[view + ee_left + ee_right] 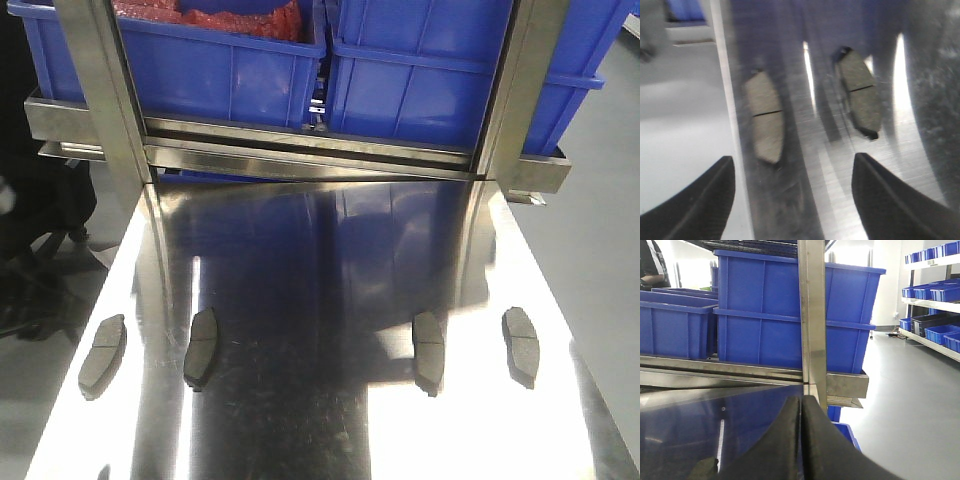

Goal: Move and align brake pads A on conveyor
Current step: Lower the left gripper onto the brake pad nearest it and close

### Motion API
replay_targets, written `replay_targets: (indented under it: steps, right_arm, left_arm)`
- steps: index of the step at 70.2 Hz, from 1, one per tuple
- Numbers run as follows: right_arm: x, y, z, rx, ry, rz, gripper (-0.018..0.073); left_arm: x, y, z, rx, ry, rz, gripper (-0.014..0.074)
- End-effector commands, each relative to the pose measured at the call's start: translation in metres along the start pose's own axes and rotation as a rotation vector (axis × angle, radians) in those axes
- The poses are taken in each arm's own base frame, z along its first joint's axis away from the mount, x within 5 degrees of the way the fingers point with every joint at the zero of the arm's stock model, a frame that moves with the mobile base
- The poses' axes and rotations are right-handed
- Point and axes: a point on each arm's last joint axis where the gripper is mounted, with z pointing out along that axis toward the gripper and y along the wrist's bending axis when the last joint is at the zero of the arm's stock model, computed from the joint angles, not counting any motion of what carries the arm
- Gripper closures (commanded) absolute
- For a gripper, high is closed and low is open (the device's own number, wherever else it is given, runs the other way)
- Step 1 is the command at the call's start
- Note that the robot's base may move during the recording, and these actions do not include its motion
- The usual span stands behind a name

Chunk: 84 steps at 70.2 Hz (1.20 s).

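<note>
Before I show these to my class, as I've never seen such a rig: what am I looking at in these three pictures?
This is a robot with two arms, each ending in a claw with a camera at the wrist.

The front picture looks down from the robot onto a shiny steel table. Four brake pads lie on it in a loose row. Behind stand blue bins on a steel rack.

The left wrist picture looks down past the left claw, whose two black fingers stand apart at the bottom. Two pads lie beyond it.

The right wrist picture looks level across the table edge at the bins and a steel post. The right claw is shut.

Neither claw holds anything.
</note>
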Motion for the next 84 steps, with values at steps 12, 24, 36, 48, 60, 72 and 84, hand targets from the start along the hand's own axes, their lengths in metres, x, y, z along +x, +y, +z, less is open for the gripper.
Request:
replay_targets:
  steps: [12,24,36,48,60,72,84]
  right_arm:
    - [-0.005,0.001,-0.001,-0.009,-0.073,-0.013,0.0568]
    - [-0.005,0.001,-0.001,-0.009,-0.073,-0.013,0.0568]
    - [-0.005,0.001,-0.001,-0.009,-0.073,-0.013,0.0568]
    - [-0.005,0.001,-0.001,-0.009,-0.073,-0.013,0.0568]
    - [-0.005,0.001,-0.001,-0.009,-0.073,-0.013,0.0568]
    - [-0.005,0.001,-0.001,-0.009,-0.073,-0.013,0.0568]
    - [-0.005,0.001,-0.001,-0.009,-0.073,-0.013,0.0568]
  left_arm:
    - [-0.041,-0.012,0.030,-0.026,-0.004,0.045,0.0098]
    - [-0.051,-0.003,0.057,-0.082,0.057,-0.019,0.0059]
    - [-0.050,0.001,0.082,-0.085,0.121,-0.029,0.0006]
    - [-0.046,0.005,0.100,-0.088,0.167,-0.037,0.0004]
    - [-0.041,0.007,0.115,-0.090,0.222,-0.049,0.0004]
    - [-0.038,0.010,0.125,-0.099,0.248,-0.095,0.0004]
    - [-0.036,0.012,0.132,-0.102,0.265,-0.107,0.0004]
